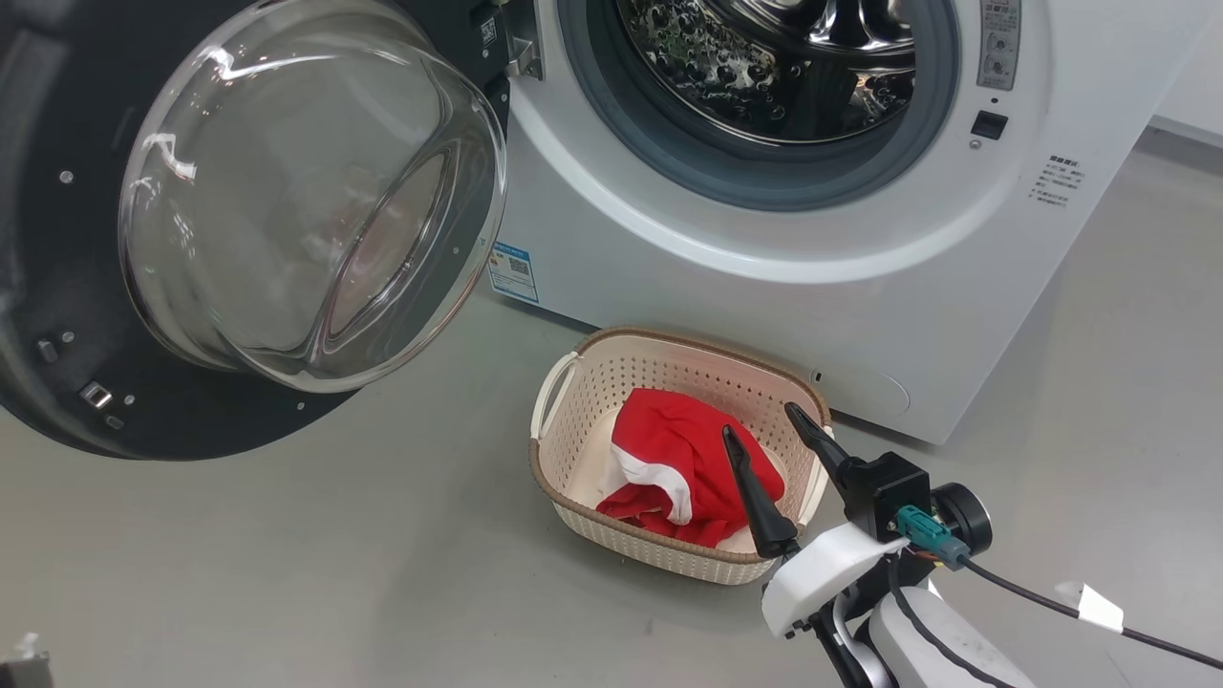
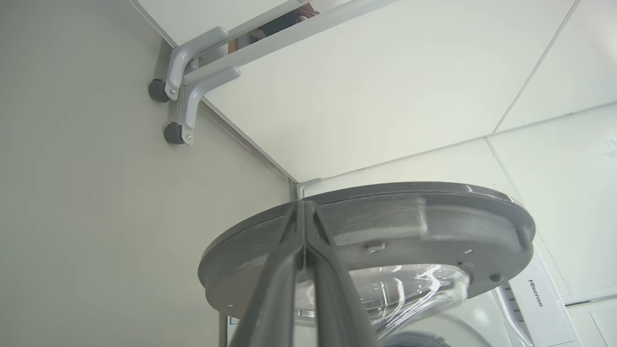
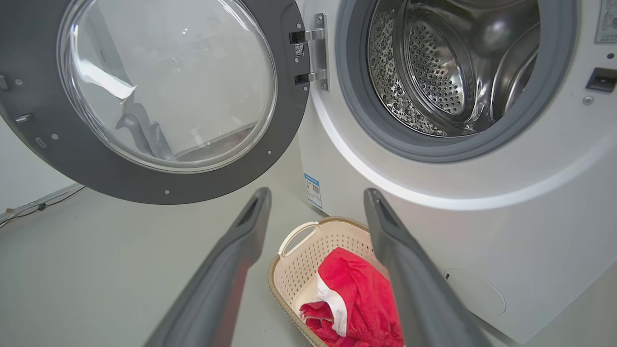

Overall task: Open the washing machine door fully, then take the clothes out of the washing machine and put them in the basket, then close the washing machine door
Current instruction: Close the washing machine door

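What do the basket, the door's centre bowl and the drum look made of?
Basket: probably moulded cream plastic, matte, with punched holes and a brown woven-look rim. Door bowl: clear glossy glass or similar, showing sharp reflections. Drum: shiny perforated steel, by its mirror-like highlights.

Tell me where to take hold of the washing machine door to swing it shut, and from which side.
Take the washing machine door by its flat black rim at the free edge, opposite the hinge, where leverage is probably greatest. The glass bowl bulges and looks too slick to hold. Come from the outer face and press toward the drum. The left gripper, jaws shut, is still short of that rim.
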Robot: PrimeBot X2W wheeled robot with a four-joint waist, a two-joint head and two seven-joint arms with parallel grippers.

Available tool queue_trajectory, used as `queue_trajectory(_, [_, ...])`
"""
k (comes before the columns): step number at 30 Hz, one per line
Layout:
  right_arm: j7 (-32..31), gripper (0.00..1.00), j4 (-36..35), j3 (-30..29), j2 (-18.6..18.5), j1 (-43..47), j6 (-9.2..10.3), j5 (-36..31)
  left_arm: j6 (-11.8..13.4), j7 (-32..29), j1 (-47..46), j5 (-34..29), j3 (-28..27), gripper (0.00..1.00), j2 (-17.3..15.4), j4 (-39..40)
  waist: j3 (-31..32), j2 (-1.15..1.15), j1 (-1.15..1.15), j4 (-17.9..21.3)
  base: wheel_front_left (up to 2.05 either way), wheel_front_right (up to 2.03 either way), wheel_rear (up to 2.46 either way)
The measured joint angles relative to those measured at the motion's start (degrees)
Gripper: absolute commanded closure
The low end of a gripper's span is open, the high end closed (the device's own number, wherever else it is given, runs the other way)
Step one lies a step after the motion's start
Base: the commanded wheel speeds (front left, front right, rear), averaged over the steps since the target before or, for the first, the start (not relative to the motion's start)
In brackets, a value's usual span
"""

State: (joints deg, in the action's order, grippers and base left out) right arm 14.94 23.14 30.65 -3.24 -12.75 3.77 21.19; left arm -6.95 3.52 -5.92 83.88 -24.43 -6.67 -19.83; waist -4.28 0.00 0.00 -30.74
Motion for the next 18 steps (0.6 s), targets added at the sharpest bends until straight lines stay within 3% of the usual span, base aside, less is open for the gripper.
queue_trajectory(18, [0.0,0.0,-0.32,-0.29,0.0,0.12,0.73,0.0,0.74,-8.62,-12.26,3.96,-2.54,1.0,-11.38,-8.79,-0.17,0.0,0.0,0.72,0.0,0.0,0.0])
